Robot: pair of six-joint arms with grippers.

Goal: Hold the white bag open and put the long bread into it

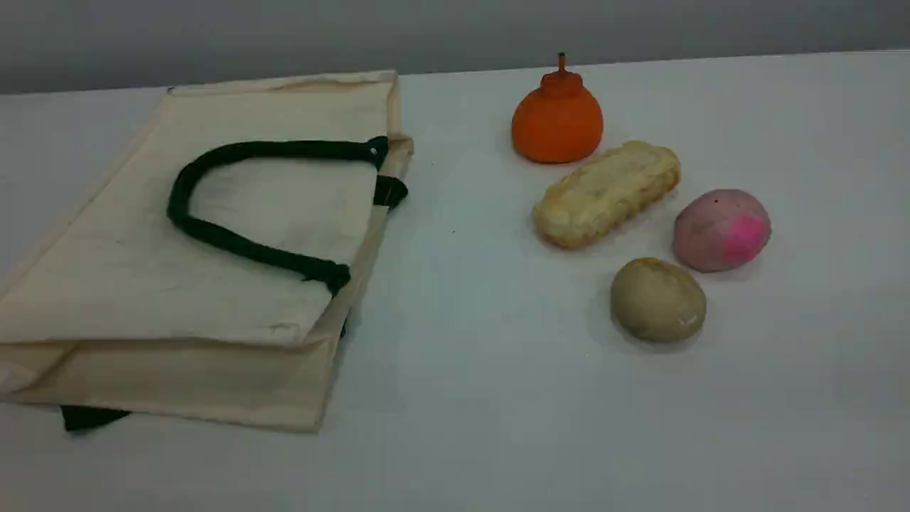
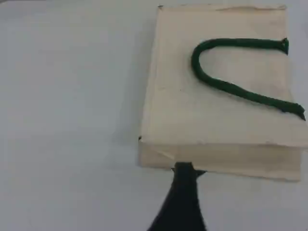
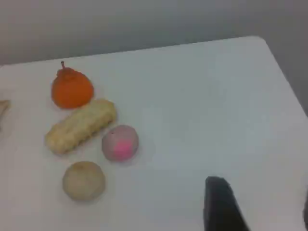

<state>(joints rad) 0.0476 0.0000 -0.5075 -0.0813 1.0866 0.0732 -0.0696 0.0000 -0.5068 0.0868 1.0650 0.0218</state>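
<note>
The white bag (image 1: 142,270) lies flat and closed on the table's left, one dark green handle (image 1: 234,245) curled on top. The left wrist view looks down on the bag (image 2: 192,110) and its handle (image 2: 226,86); one dark fingertip (image 2: 184,168) of my left gripper hangs over the bag's near edge, holding nothing. The long bread (image 1: 604,192) lies slanted at the right, away from the bag. In the right wrist view the bread (image 3: 81,126) is far left of my right gripper (image 3: 262,199), which is open and empty. Neither arm appears in the scene view.
An orange fruit with a stem (image 1: 557,121) stands just behind the bread. A pink bun (image 1: 720,229) and an olive-beige bun (image 1: 657,300) lie in front of it to the right. The table's right edge (image 3: 285,72) runs close to my right gripper.
</note>
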